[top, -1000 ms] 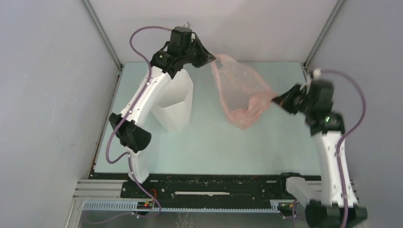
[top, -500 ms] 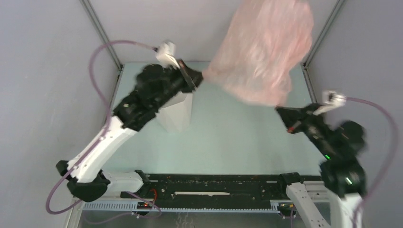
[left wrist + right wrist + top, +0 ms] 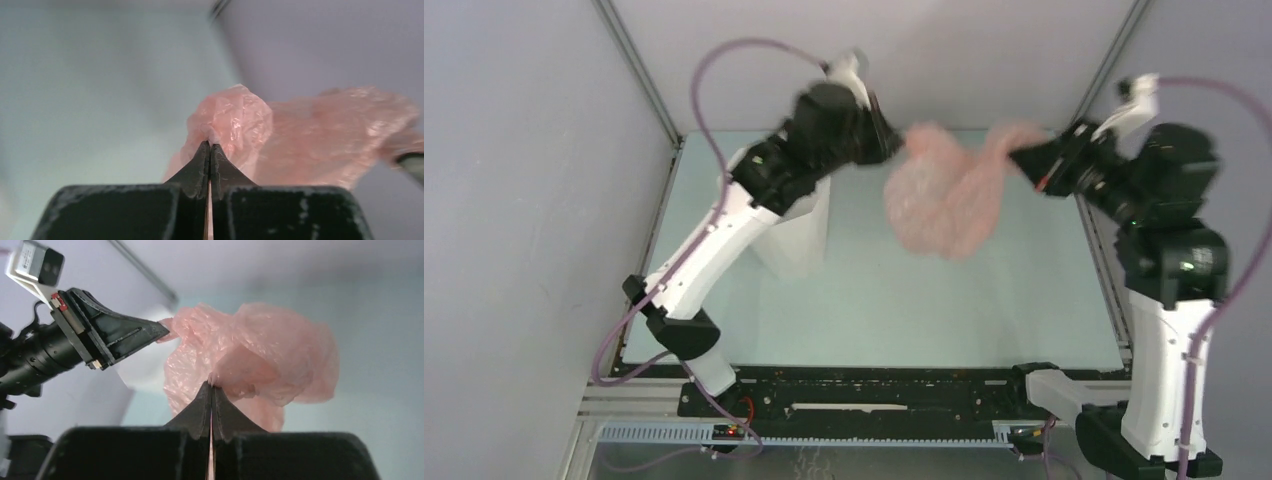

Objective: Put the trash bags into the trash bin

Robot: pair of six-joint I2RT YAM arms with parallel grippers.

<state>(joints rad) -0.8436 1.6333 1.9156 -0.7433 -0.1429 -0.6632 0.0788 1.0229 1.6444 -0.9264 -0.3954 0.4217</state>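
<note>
Top external view: both arms are raised over the far half of the desk (image 3: 874, 300), and the trash bag (image 3: 944, 205) hangs stretched between them, clear of the surface. The left claw (image 3: 898, 140) is clenched on the bag's upper left corner. The right claw (image 3: 1016, 156) is clenched on its upper right corner, near the desk's far right corner. The pink film sags in a crumpled bulge below and between the two claws. The trash bin (image 3: 802, 235) stands upright on the desk to the left of the bag, partly hidden under the left arm. The bag is beside the bin, outside it.

Left wrist view: the two black fingers meet at their tips with a pinch of pink film caught between them. The bag spreads away to the right, wrinkled and translucent. A dark blurred tip shows at the right edge.

Right wrist view: the fingers are pressed together on a fold of the bag. The film billows out ahead, and the left claw comes in from the left, its pointed tip gripping the bag's opposite edge. A white wall of the bin shows behind that tip.
</note>
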